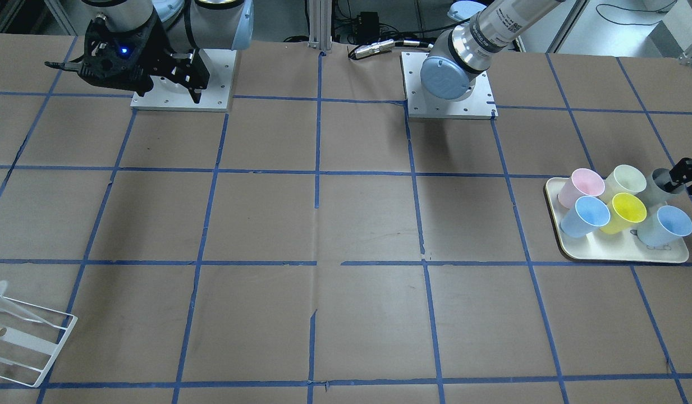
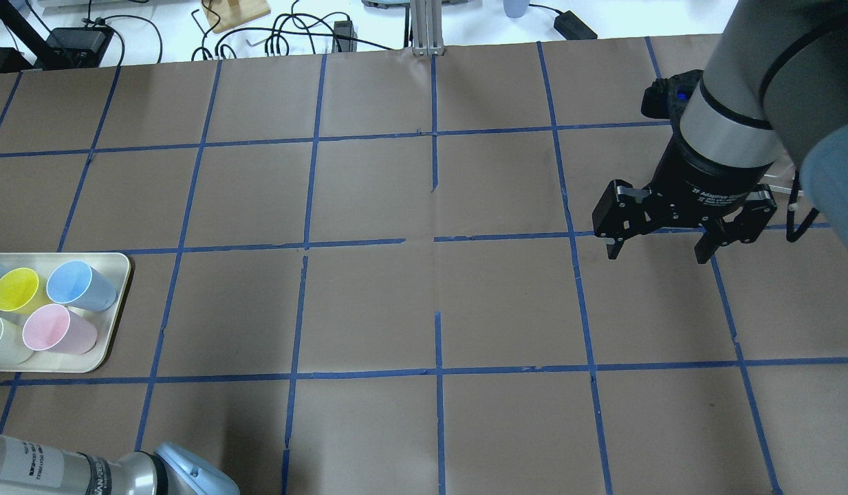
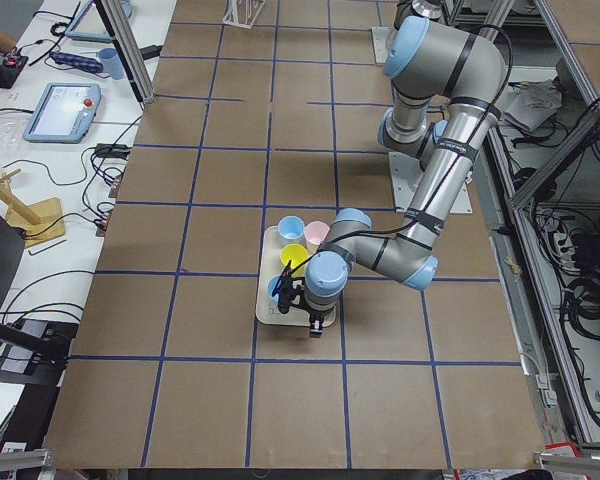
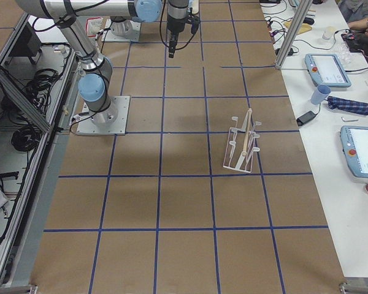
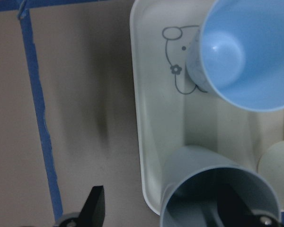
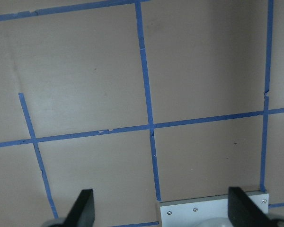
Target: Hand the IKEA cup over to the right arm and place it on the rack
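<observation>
The pale grey IKEA cup (image 1: 655,189) stands upright on the cream tray (image 1: 621,253) at its corner, next to the cream cup (image 1: 626,180). My left gripper (image 1: 682,182) is open at this cup. In the left wrist view one finger (image 5: 95,208) is outside over the table and the other (image 5: 234,204) reaches down inside the cup (image 5: 203,182). My right gripper (image 2: 661,251) is open and empty, high over the table near its base. The white wire rack (image 1: 26,342) stands on the far half of the table on my right side and also shows in the exterior right view (image 4: 242,144).
The tray also holds a pink cup (image 1: 578,185), a yellow cup (image 1: 626,212) and two light blue cups (image 1: 587,216) (image 1: 665,224). The brown table (image 1: 323,224) carries blue tape lines. Both arm base plates (image 1: 449,90) sit at the robot's edge.
</observation>
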Controlling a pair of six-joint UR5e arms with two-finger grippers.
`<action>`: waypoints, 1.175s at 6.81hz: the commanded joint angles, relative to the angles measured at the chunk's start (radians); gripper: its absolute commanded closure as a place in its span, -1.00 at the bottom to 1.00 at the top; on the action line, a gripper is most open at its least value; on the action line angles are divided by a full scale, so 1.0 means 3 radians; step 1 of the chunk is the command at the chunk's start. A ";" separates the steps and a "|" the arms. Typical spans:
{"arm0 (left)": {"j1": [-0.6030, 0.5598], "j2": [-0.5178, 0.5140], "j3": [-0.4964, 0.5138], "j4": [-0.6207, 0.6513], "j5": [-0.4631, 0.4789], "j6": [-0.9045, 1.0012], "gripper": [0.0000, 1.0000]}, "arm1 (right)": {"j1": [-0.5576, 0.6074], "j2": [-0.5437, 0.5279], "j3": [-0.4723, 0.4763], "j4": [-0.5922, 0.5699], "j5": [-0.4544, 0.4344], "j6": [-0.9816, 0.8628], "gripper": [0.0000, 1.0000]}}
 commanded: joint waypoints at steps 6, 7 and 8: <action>-0.0066 0.0343 0.0020 -0.0320 0.0005 0.0011 1.00 | -0.0136 0.0104 0.0003 -0.0366 0.1761 -0.0100 -1.00; -0.0122 0.0542 0.0030 -0.0575 0.0000 0.0012 1.00 | -0.0136 0.0104 0.0008 -0.0346 0.2177 -0.0105 -1.00; -0.0198 0.0741 0.0040 -0.0765 -0.0056 0.0012 1.00 | -0.0146 0.0155 0.0028 -0.0336 0.2646 -0.0176 -1.00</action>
